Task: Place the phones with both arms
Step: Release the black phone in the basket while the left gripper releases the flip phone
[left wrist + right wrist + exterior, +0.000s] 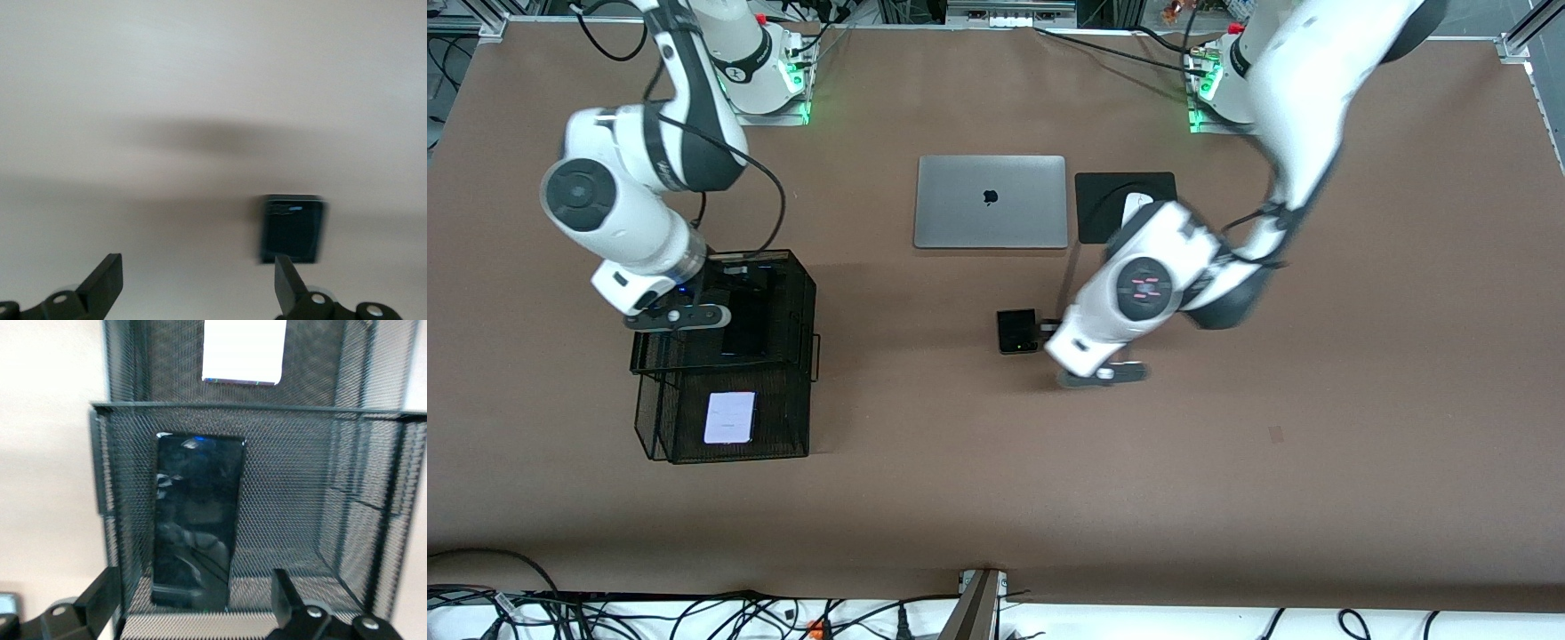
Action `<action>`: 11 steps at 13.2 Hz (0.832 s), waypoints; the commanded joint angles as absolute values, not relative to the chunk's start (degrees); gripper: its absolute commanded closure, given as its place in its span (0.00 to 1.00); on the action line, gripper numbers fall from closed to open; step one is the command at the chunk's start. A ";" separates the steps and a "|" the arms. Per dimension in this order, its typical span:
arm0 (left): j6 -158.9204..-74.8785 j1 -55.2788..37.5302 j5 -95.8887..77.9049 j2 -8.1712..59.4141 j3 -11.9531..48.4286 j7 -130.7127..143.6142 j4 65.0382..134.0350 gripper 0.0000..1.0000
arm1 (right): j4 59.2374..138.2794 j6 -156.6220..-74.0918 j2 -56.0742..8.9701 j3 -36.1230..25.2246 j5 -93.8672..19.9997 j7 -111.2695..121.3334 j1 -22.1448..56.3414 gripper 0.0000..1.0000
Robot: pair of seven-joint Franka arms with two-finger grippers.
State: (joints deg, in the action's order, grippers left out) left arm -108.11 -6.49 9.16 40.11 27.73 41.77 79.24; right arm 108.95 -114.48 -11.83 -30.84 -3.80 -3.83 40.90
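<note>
Mesh formed the two-tier black wire organizer (783, 427) at the right arm's end of the brown table (1227, 498). Its lower tray, nearest the front camera, held the white-lavender phone (729, 418), a pale, squarish slab lying flat. The upper tray, farther from that camera, held the long slim black phone (197, 520), glossy and flat against one side wall, with the mesh floor bare beside it. The right gripper (680, 317) hung over that upper tray; in the right wrist view its two black fingers (100, 603) stood wide apart and held nothing, with the slim phone's nearest end between them.

Toward the middle of the table lay the small square black phone (1017, 331), matte, with a green dot on its face. The left gripper (1049, 336) hovered just beside it on the side toward the left arm's end. In the left wrist view its fingers (103, 283) were spread wide and empty, with the small phone (292, 229) just ahead of one fingertip.

Farther from the front camera rested the closed silver laptop (991, 202), smooth metal, and beside it a black mouse pad (1103, 191) carrying a white mouse (1136, 206), partly hidden by the left arm
</note>
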 commanded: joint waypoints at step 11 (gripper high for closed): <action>-77.20 21.16 3.81 14.78 28.30 -6.30 76.05 0.00 | 69.83 -102.91 -35.21 -14.68 -10.37 -46.02 47.54 0.00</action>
